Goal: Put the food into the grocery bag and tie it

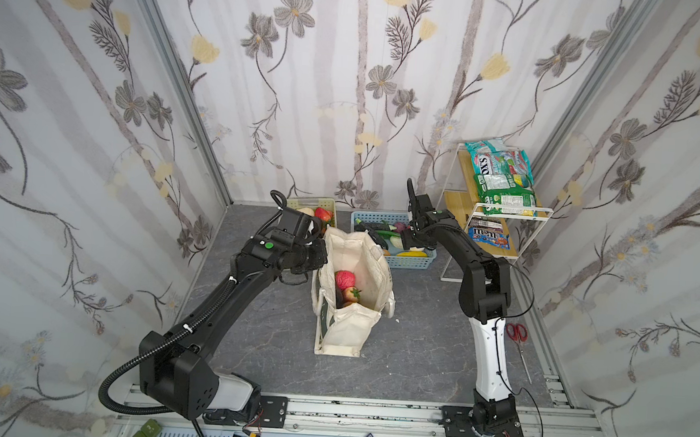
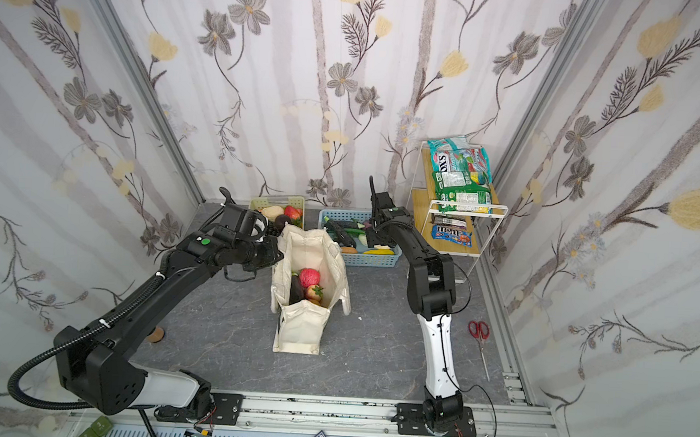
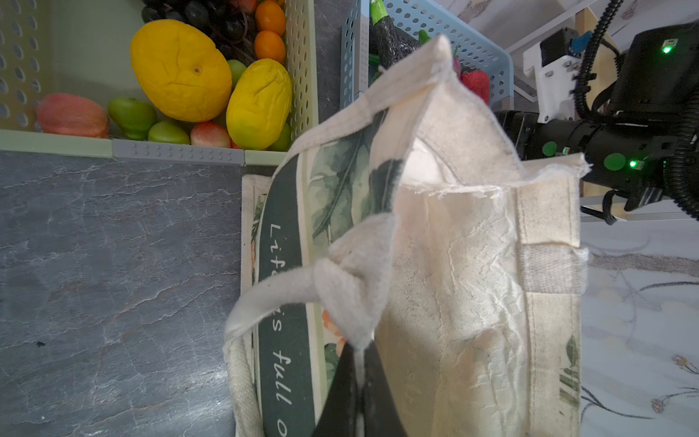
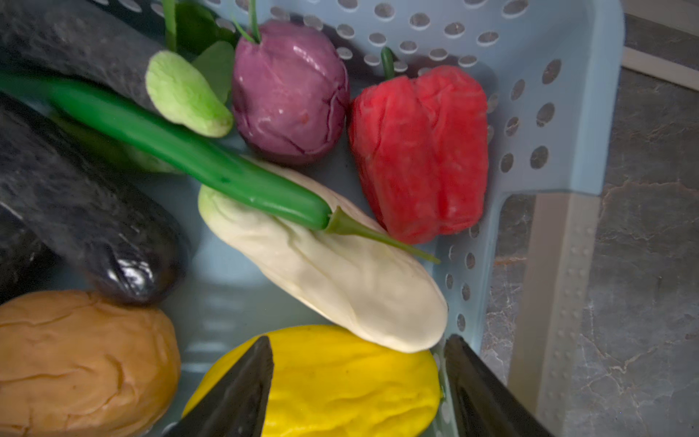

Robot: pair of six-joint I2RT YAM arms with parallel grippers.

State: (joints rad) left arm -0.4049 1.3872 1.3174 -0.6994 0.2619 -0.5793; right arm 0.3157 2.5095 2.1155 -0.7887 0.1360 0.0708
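The cream grocery bag (image 1: 345, 331) (image 2: 299, 333) stands open mid-table, with a red fruit (image 1: 344, 278), a strawberry-like piece and a dark aubergine (image 2: 296, 289) inside. My left gripper (image 1: 319, 253) (image 3: 361, 365) is shut on a fold of the bag's (image 3: 454, 283) cream rim fabric beside a knotted strap. My right gripper (image 1: 411, 243) (image 4: 357, 378) hangs open in the blue basket (image 4: 529, 113), its fingers on either side of a yellow vegetable (image 4: 340, 386). A white vegetable (image 4: 329, 272), a red pepper (image 4: 420, 151), a purple onion and a green chilli lie just beyond.
A pale green basket (image 1: 299, 203) (image 3: 302, 75) of fruit sits behind the bag. A white wire shelf at the right holds snack packets (image 1: 504, 179) and an M&M's packet (image 1: 488, 237). Red scissors (image 1: 516, 332) lie near the right arm's base.
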